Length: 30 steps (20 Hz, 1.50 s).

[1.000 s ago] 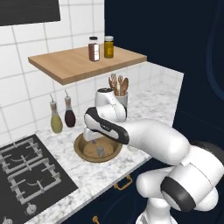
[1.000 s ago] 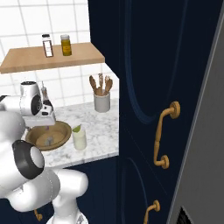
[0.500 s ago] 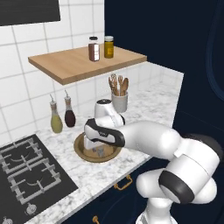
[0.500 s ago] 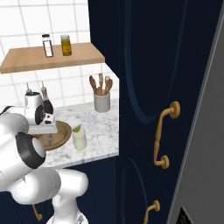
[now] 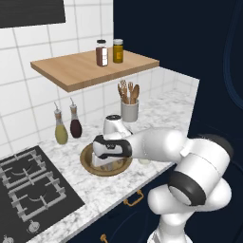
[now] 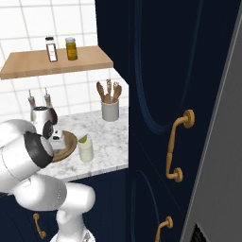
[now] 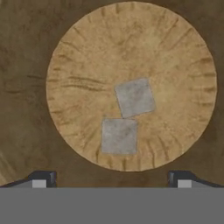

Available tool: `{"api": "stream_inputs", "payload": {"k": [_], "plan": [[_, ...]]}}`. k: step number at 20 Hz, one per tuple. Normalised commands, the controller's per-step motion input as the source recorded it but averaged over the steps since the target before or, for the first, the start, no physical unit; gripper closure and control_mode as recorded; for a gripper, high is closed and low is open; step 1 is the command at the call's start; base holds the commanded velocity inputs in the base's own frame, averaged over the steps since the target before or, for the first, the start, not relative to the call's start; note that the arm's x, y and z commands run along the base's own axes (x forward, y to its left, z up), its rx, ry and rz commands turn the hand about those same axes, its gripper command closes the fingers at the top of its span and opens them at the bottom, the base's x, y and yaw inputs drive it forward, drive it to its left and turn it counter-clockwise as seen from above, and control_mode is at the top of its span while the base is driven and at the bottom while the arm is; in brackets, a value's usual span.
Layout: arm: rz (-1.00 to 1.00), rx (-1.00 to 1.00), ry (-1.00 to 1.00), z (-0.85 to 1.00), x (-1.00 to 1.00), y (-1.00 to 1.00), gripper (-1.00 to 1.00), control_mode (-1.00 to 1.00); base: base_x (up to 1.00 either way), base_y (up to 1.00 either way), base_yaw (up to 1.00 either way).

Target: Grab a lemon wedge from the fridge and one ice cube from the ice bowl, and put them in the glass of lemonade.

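Observation:
My gripper (image 7: pixel 111 181) hangs open straight over the brown wooden ice bowl (image 7: pixel 65 52), with its fingertips (image 7: pixel 41 179) wide apart. Two grey ice cubes (image 7: pixel 134 97) (image 7: pixel 119 136) lie touching near the bowl's middle, between and just beyond the tips. In the left base view the hand (image 5: pixel 108 161) is down inside the ice bowl (image 5: pixel 87 163) on the marble counter. The glass of lemonade (image 6: pixel 86 150) stands just right of the ice bowl (image 6: pixel 70 144), with a yellow-green lemon wedge (image 6: pixel 83 138) at its top. The dark-grey fridge (image 6: pixel 220 142) fills the right edge.
A grey-white crock of wooden utensils (image 5: pixel 129 107) stands behind the bowl, and two oil bottles (image 5: pixel 68 126) are at the wall. A wooden shelf (image 5: pixel 90 66) with two jars hangs above. The hob (image 5: pixel 28 182) lies to the left, and tall navy cabinets with brass handles (image 6: pixel 177 146) to the right.
The hand has come down from above the bowl into it, and the arm has bent lower over the counter. The bowl and glass have stayed put.

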Motion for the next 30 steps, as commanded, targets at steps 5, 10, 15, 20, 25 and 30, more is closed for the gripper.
{"api": "stream_inputs", "payload": {"k": [5,10,15,20,25,30], "plan": [[0.00,-0.01,0.07,0.00,0.38,0.00,-1.00,-1.00,0.00,0.00,0.00],[0.00,0.00,0.00,-0.02,0.07,0.05,-1.00,-1.00,0.00,0.00,0.00],[0.02,0.00,0.05,-0.19,-0.09,0.20,-1.00,-1.00,0.00,0.00,0.00],[0.02,0.00,0.01,-0.07,-0.02,0.09,-1.00,-1.00,0.00,0.00,0.00],[0.03,0.00,0.00,0.00,-0.02,0.08,-1.00,-1.00,0.00,0.00,0.00],[0.00,0.00,0.00,0.00,0.11,-0.10,-1.00,-1.00,0.00,0.00,0.00]]}}
